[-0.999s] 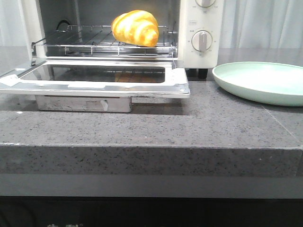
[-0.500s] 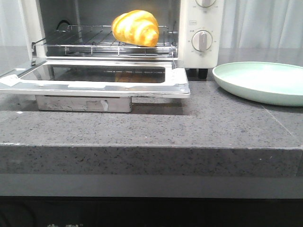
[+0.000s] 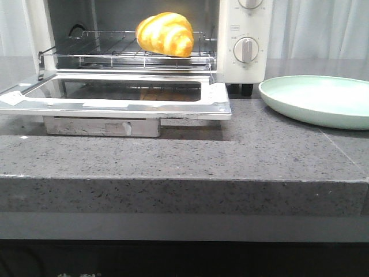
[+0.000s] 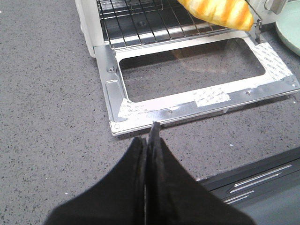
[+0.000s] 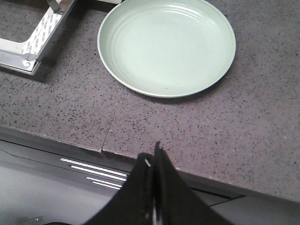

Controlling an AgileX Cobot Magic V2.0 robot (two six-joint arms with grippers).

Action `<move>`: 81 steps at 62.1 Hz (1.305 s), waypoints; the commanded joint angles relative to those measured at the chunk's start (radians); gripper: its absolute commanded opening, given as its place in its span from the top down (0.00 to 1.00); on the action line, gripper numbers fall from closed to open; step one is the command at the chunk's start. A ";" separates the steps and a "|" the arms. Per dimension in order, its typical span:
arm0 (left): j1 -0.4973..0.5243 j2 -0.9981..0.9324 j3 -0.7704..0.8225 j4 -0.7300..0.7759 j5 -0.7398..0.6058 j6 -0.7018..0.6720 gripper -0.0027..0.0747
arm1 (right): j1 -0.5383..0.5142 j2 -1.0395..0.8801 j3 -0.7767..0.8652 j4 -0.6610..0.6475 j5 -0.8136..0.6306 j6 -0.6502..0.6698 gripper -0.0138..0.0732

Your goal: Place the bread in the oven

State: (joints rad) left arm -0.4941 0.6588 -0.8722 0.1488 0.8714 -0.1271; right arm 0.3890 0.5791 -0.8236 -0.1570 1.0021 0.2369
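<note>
The golden-orange bread [image 3: 165,33] lies on the wire rack [image 3: 104,46] inside the cream-white oven [image 3: 242,63]; it also shows in the left wrist view [image 4: 218,11]. The oven's glass door [image 3: 115,95] is dropped open and lies flat over the counter. My left gripper [image 4: 151,136] is shut and empty, above the counter just in front of the door's front edge [image 4: 206,105]. My right gripper [image 5: 154,157] is shut and empty, over the counter's front edge, short of the plate. Neither gripper shows in the front view.
A pale green round plate [image 3: 323,101] sits empty on the grey speckled counter [image 3: 202,150] to the right of the oven; it also shows in the right wrist view [image 5: 166,44]. The oven's knobs [image 3: 246,50] face forward. A seam [image 5: 112,117] runs through the counter.
</note>
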 commanded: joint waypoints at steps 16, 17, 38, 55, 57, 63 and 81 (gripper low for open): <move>0.167 -0.182 0.187 -0.024 -0.221 -0.012 0.99 | -0.008 0.002 -0.023 -0.017 -0.056 -0.009 0.92; 0.180 -0.196 0.202 -0.027 -0.250 -0.012 0.99 | -0.008 0.002 -0.023 -0.017 -0.056 -0.009 0.92; 0.387 -0.481 0.588 -0.163 -0.605 -0.012 0.99 | -0.008 0.002 -0.023 -0.017 -0.056 -0.009 0.92; 0.446 -0.653 0.840 -0.183 -0.801 -0.012 0.99 | -0.008 0.002 -0.023 -0.017 -0.056 -0.009 0.92; 0.446 -0.671 0.863 -0.183 -0.821 -0.012 0.99 | -0.008 0.002 -0.023 -0.017 -0.056 -0.009 0.92; 0.446 -0.692 0.904 -0.177 -0.843 -0.012 0.99 | -0.008 0.002 -0.023 -0.017 -0.055 -0.009 0.92; 0.446 -0.692 0.907 -0.158 -0.848 -0.005 0.99 | -0.008 0.003 -0.023 -0.017 -0.056 -0.009 0.92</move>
State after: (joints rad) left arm -0.0521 -0.0013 0.0059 -0.0159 0.1111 -0.1300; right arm 0.3858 0.5778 -0.8236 -0.1570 1.0027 0.2369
